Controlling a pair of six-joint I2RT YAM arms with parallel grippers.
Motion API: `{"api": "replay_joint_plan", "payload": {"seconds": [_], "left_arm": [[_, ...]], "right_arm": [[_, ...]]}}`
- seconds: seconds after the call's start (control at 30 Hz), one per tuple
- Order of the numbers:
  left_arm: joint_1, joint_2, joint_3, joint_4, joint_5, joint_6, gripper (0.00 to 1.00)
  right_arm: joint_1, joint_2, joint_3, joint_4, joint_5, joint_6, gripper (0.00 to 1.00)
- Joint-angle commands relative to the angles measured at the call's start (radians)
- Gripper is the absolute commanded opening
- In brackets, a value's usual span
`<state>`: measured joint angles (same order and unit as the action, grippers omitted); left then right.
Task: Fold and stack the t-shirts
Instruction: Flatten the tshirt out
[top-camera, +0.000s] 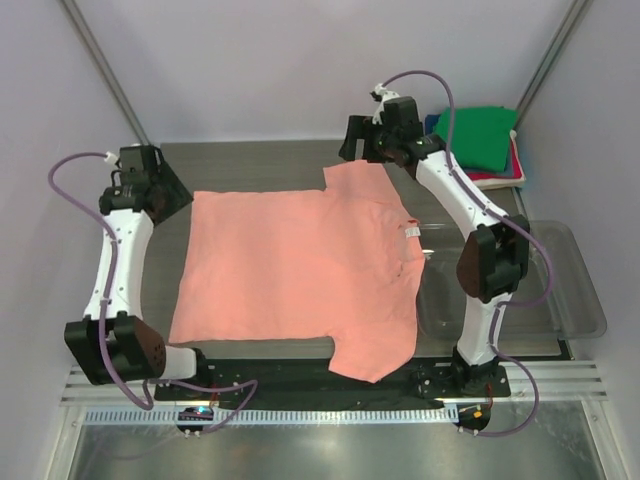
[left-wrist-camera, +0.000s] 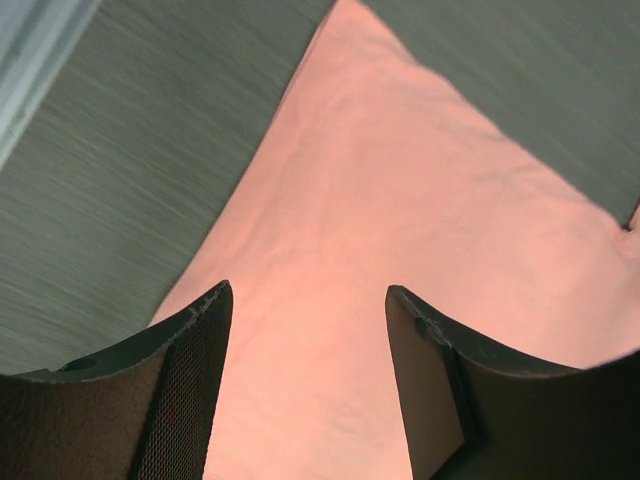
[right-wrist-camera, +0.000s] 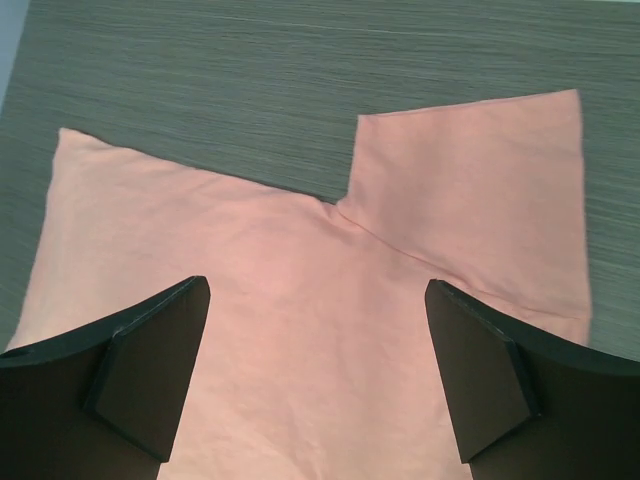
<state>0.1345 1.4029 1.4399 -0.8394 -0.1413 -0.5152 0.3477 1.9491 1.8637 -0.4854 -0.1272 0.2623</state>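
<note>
I'm looking over the left gripper (left-wrist-camera: 305, 295) first. It is hovering high above the table near the far hem corner (left-wrist-camera: 345, 30) of the pink shirt (top-camera: 300, 270), jaws apart and holding nothing, with bare cloth showing between the fingers. The shirt is lying spread flat across the table (top-camera: 250, 160), hem to the left and collar to the right, its white label (top-camera: 412, 231) facing up.

The right gripper (right-wrist-camera: 315, 285) is hanging over the far sleeve (right-wrist-camera: 480, 190), jaws wide and empty. I'm judging that the spreading is finished and the first fold is the step in hand.

To do it well, I'm planning to bring both grippers down on the far edge, one at the hem corner and one at the sleeve or shoulder. Each should pinch a single layer, and both should lift at an even height so the cloth is not dragging. Then I carry that edge toward me in one straight line.

The near sleeve (top-camera: 375, 355) seems to be lying past the near edge of the table, so it may need tucking in. On the right, a clear tray (top-camera: 570, 290) is sitting just beside the collar. The stack (top-camera: 480, 140) of folded shirts, green on top, is waiting at the far right corner. The right arm is reaching over the tray, so I'm watching that its elbow is not sweeping into it.
</note>
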Motion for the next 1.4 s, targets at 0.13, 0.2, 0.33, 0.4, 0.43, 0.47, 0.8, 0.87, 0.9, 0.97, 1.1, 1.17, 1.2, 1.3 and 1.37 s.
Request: {"api": "replay_joint_plan", "payload": {"seconds": [0.13,0.2,0.33,0.4,0.43,0.47,0.8,0.87,0.9,0.97,1.1,1.17,1.2,1.3,1.37], "left_arm": [[-0.056,0.145,-0.177,0.135,0.054,-0.112,0.61],[-0.081,0.212,-0.187,0.18,0.055,-0.14,0.61],[-0.099,0.339,-0.164,0.221,0.062,-0.181,0.59],[-0.101,0.408,-0.13,0.226,0.045,-0.187,0.59],[-0.099,0.433,-0.113,0.221,0.026,-0.189,0.59],[-0.101,0.456,-0.093,0.203,0.013,-0.186,0.59],[-0.046,0.718,0.137,0.089,-0.087,-0.131,0.57],[-0.033,0.766,0.186,0.047,-0.106,-0.112,0.57],[-0.023,0.778,0.227,0.036,-0.113,-0.106,0.57],[0.002,0.817,0.267,0.016,-0.116,-0.092,0.56],[0.025,0.892,0.416,-0.016,-0.123,-0.063,0.56],[0.03,0.926,0.474,-0.053,-0.119,-0.052,0.56],[0.03,0.95,0.525,-0.065,-0.115,-0.045,0.56],[0.03,0.921,0.548,-0.07,-0.084,-0.039,0.55],[0.028,0.865,0.531,-0.055,-0.073,-0.042,0.55]], "right_arm": [[0.046,0.03,-0.15,0.073,-0.057,0.127,0.94],[0.057,0.053,-0.182,0.068,-0.023,0.138,0.93],[0.073,0.115,-0.196,0.051,-0.008,0.134,0.93],[0.073,0.142,-0.19,0.051,-0.005,0.126,0.93],[0.073,0.172,-0.186,0.053,-0.002,0.126,0.93],[0.073,0.189,-0.179,0.051,-0.003,0.121,0.93],[0.091,0.444,0.023,0.051,-0.098,0.158,0.92],[0.099,0.479,0.069,0.051,-0.124,0.175,0.92],[0.1,0.516,0.116,0.051,-0.129,0.184,0.92],[0.106,0.554,0.199,0.05,-0.146,0.21,0.92],[0.109,0.642,0.339,0.05,-0.167,0.264,0.92],[0.109,0.688,0.388,0.051,-0.17,0.282,0.92],[0.109,0.703,0.437,0.053,-0.175,0.281,0.92],[0.1,0.734,0.506,0.053,-0.181,0.279,0.93],[0.094,0.722,0.522,0.057,-0.183,0.276,0.93]]}}
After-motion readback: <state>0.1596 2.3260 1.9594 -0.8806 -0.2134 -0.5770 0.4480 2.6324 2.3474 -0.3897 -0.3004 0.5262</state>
